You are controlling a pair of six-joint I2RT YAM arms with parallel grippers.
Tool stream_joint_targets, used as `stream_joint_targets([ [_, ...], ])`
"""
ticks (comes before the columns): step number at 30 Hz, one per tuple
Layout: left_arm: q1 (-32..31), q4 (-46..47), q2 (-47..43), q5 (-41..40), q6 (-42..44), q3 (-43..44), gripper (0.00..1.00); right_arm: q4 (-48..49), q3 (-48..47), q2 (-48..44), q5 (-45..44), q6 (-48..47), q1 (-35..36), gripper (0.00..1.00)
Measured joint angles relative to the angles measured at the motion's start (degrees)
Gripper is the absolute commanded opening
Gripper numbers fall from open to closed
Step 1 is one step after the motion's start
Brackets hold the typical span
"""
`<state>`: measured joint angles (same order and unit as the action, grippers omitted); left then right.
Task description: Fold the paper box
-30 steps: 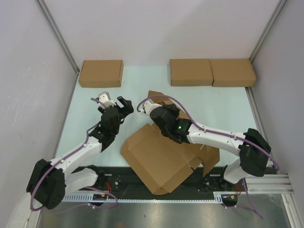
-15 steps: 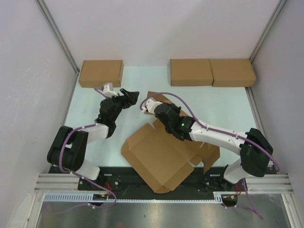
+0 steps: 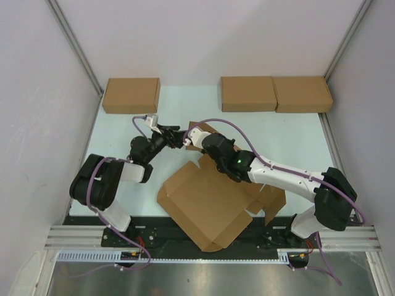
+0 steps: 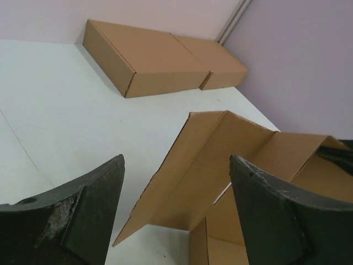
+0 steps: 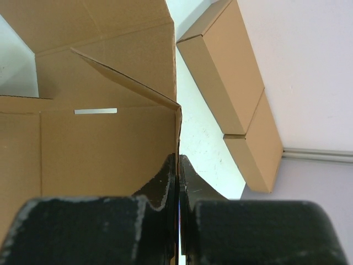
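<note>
Paper box (image 3: 207, 206) lies near the middle of the table (image 3: 296, 139), close to the arm bases, its near corner hanging over the black rail at the table's front edge. Most of it is an open, flat sheet. Only the far end is raised: one panel stands up there, with a side flap angled off it and a slit visible in the wall.

The right gripper (image 5: 177, 165) is clamped on the top edge of that raised panel, with the cardboard pinched between its fingers. The left gripper (image 4: 176, 165) comes in from the left with its jaws spread wide and nothing between them. The angled flap sits just ahead of the gap. From overhead it looks very close to the flap, possibly touching, but the view does not settle that.

Folding seems to be at an early stage. One wall is up and pinned, and a corner flap is partly turned. The other walls are yet to be raised, the flaps yet to be tucked and the lid yet to be closed.

Three closed cardboard boxes (image 3: 248, 93) sit along the back edge, well apart from the work.
</note>
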<state>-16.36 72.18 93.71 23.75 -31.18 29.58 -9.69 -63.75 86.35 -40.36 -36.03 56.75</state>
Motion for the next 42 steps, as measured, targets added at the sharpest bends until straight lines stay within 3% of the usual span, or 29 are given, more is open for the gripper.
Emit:
stream_joint_targets([
  [11,-2.08,-1.68,2.75,2.01,4.81,0.7,0.68,-0.13,0.0,-0.42,1.05,0.02,-0.04,0.0],
  [20,-4.15,-3.76,4.72,2.97,8.07,3.13,0.31,-0.46,0.0,-0.42,1.27,0.02,-0.24,0.0],
  [24,-4.5,-4.63,4.68,3.48,9.22,3.13,0.35,-0.5,0.0,-0.42,1.4,0.07,-0.26,0.0],
  [25,-4.72,-5.18,4.55,3.48,9.64,3.13,0.41,-0.52,0.0,-0.42,1.42,0.07,-0.26,0.0],
  [26,-5.01,-5.88,4.35,3.48,10.25,3.13,0.58,-0.52,0.0,-0.42,1.46,0.09,-0.26,0.0],
  [27,-5.27,-6.54,4.09,3.43,10.91,3.13,0.64,-0.52,0.0,-0.42,1.46,0.11,-0.26,0.0],
  [31,-6.32,-9.97,3.04,2.32,14.12,3.8,0.68,-0.52,0.0,-0.42,1.57,0.42,-0.24,0.0],
  [34,-6.4,-11.72,3.04,1.27,15.76,4.98,0.62,-0.55,0.0,-0.42,1.7,0.46,-0.11,0.0],
  [37,-6.4,-12.9,3.04,0.5,16.92,6.21,0.44,-0.59,0.0,-0.44,1.73,0.46,0.04,0.0],
  [42,-6.4,-13.31,3.04,-0.63,18.45,6.34,0.3,-0.72,0.0,-0.63,2.01,0.5,-0.26,0.0],
])
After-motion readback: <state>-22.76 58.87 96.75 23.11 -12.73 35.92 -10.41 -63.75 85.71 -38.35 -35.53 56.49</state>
